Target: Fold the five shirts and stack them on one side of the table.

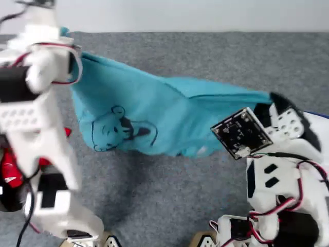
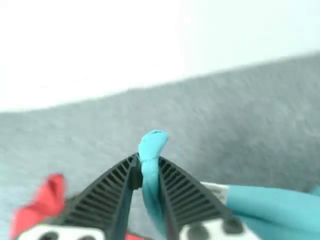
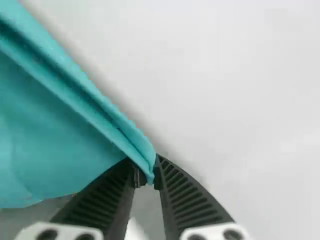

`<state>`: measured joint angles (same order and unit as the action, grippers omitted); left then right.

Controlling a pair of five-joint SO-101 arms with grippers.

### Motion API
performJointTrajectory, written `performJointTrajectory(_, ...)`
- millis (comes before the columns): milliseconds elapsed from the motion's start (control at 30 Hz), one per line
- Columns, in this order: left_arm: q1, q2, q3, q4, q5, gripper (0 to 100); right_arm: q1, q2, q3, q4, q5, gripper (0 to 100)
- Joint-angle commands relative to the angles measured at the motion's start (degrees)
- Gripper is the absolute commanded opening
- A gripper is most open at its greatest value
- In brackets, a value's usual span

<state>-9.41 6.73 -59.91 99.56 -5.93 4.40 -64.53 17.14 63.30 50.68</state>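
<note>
High view — teal shirt [image 1: 154, 113] spans left claw [image 2: 146, 167] to right claw [image 3: 145, 175] (crosswise).

- A grey, felt-like covering [image 1: 205, 62] is lying over the desk, reaching from the near edge to the far edge and out to both sides, and it is showing a fine, speckled weave.
- A plain, pale wall [image 1: 180, 15] is standing directly behind the desk's far edge, running along its whole width, and it is meeting the grey covering in a straight line.
</note>
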Motion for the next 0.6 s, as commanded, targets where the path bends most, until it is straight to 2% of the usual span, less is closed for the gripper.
performJointTrajectory(0, -1.85, -9.41, -1.89, 0.97, -1.67, 0, 0.57, 0.57, -2.99, -11.56, 4.22, 0.9)
performJointTrajectory(333, -1.85, -18.46, -1.1, 0.97, -2.11, 0, 0.48, 7.08, -4.04, -41.45, 15.56, 0.9)
performJointTrajectory(567, -1.76, -22.59, 17.63, 0.97, -12.75, 0, -1.71, 18.15, -16.53, -43.21, 17.41, 1.0)
